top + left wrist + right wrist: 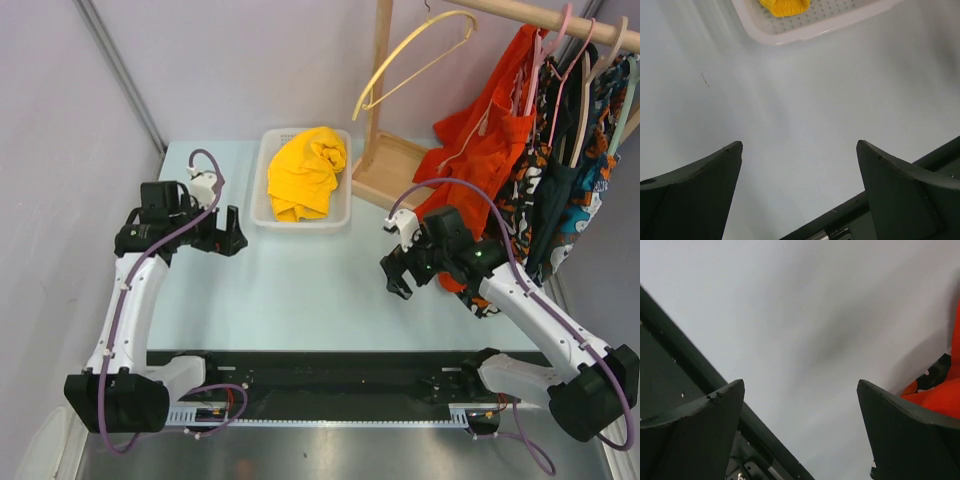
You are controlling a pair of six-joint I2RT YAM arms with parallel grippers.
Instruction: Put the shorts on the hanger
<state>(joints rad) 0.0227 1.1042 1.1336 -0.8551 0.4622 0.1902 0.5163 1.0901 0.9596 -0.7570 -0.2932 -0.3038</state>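
The yellow shorts [305, 172] lie bunched in a white tray [262, 190] at the back of the table. A corner of them shows in the left wrist view [784, 6]. The pale cream hanger [412, 55] hangs empty from the wooden rail at the top, left of the other clothes. My left gripper [233, 233] is open and empty over the table, left of the tray. My right gripper [395, 272] is open and empty over the table, beside the hanging orange garment [478, 150]. Both sets of jaws stand wide apart over bare table.
A wooden rack post and base [385, 170] stand right of the tray. Dark patterned clothes [575, 170] hang on pink and beige hangers at the right. A black rail [320, 385] runs along the near edge. The tray rim [805, 31] shows in the left wrist view.
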